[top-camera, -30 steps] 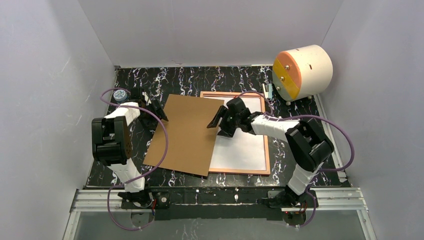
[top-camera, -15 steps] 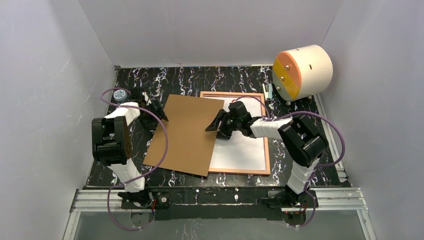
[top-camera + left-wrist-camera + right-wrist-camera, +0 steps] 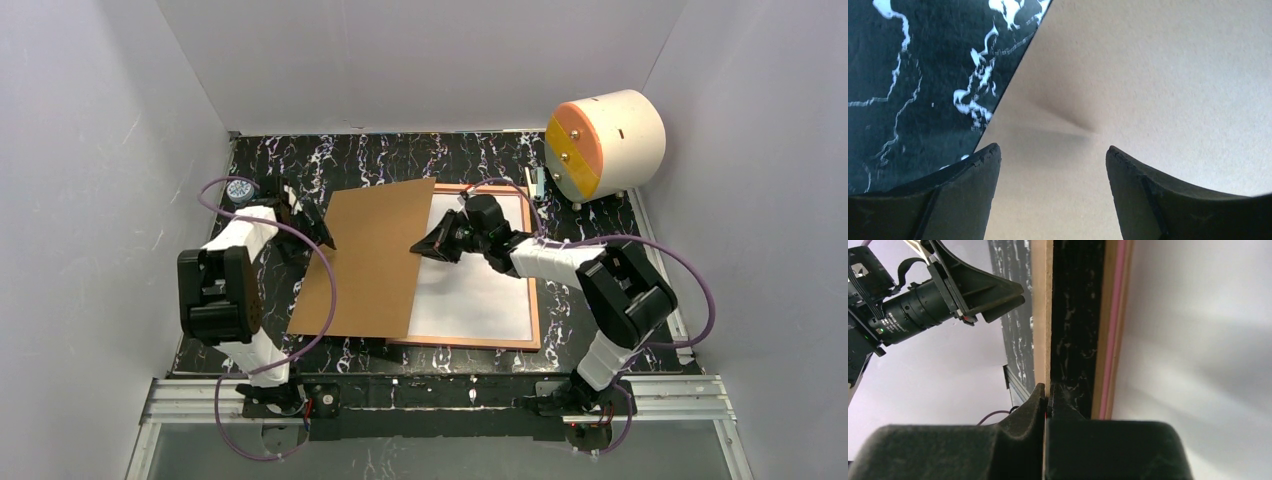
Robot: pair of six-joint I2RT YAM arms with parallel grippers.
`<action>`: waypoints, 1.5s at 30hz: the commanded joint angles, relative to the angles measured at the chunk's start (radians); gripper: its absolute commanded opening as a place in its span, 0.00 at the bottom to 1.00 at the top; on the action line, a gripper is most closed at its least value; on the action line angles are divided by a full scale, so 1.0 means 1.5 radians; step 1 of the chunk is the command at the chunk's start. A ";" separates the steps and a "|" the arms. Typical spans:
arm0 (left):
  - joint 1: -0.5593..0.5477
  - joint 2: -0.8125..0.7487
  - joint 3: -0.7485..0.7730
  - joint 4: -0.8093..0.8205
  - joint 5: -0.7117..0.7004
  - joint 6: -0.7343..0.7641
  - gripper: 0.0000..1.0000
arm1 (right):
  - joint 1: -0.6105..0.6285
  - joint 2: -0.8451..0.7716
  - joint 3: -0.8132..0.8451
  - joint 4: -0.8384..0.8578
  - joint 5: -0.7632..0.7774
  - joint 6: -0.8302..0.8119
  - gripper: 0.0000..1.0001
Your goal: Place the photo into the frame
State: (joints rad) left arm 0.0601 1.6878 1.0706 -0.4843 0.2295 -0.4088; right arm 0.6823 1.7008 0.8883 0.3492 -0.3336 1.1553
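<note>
While my right gripper (image 3: 424, 245) is pinching one edge of the brown backing board (image 3: 372, 265), my left gripper (image 3: 1053, 156) is hanging wide open over the opposite edge. The photo (image 3: 480, 295) is lying white side up inside the frame (image 3: 480, 344), just beside my right gripper.

Black marble-look table (image 3: 400, 160) w/ white veins. Frame (image 3: 536, 300) lies flat on it, R of centre, photo (image 3: 480, 300) white side up inside. Brown backing board (image 3: 365, 265) on frame's L, covering its L edge, tilted: side twd frame raised, near L corner down on table. Cream drum (image 3: 610, 140) w/ orange-yellow face beyond frame's far R corner; small pale bit (image 3: 537, 182) btw them. Round disc (image 3: 238, 189) well L of frame, far side
</note>
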 commanded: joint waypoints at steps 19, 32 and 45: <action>-0.445 -0.396 0.081 -0.063 -0.186 0.115 0.90 | 0.022 -0.086 0.226 -0.373 0.143 0.040 0.01; -0.704 -0.254 0.272 -0.200 -0.483 0.190 0.91 | 0.051 0.031 0.476 -0.483 0.211 0.101 0.01; -0.740 -0.242 0.216 -0.190 -0.666 0.129 0.66 | 0.051 0.041 0.493 -0.453 0.150 0.138 0.01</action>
State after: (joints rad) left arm -1.0431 1.3876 1.4357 -0.8078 -0.7387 -0.2096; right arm 0.7597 1.7756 1.5692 -0.4137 -0.0494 1.3109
